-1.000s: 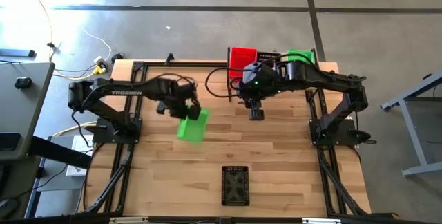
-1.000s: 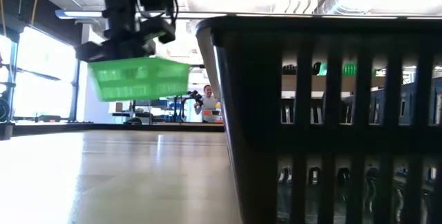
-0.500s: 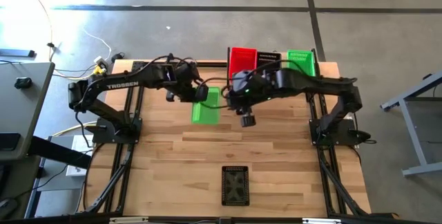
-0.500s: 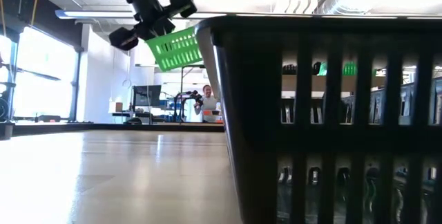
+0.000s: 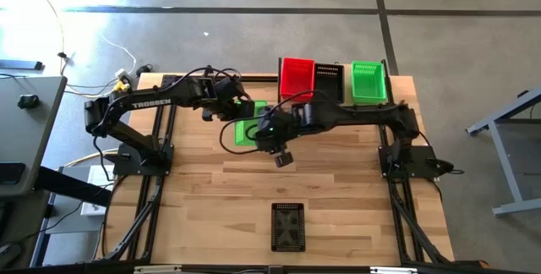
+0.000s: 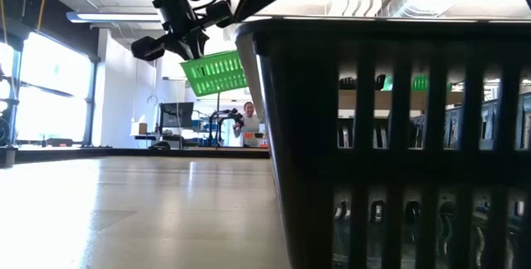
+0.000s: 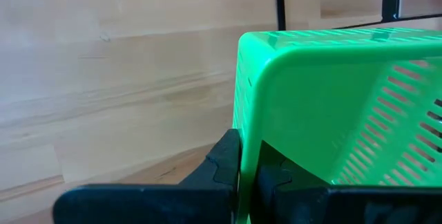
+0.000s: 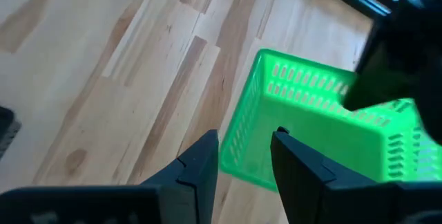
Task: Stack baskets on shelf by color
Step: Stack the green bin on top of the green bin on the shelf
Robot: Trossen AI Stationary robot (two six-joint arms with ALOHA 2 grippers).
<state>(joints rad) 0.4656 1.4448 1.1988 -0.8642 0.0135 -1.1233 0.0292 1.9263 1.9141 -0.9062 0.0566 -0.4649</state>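
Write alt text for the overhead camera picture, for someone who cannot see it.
Seen from above, the left gripper holds a green slotted plastic basket over the wood-plank table, while the open right gripper reaches in beside it. Red, black and green baskets line the far edge; another black basket sits near the front.

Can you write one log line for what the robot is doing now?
left gripper: shut on green basket, lifted | right gripper: open, approaching it | shelf: red, black, green stacks
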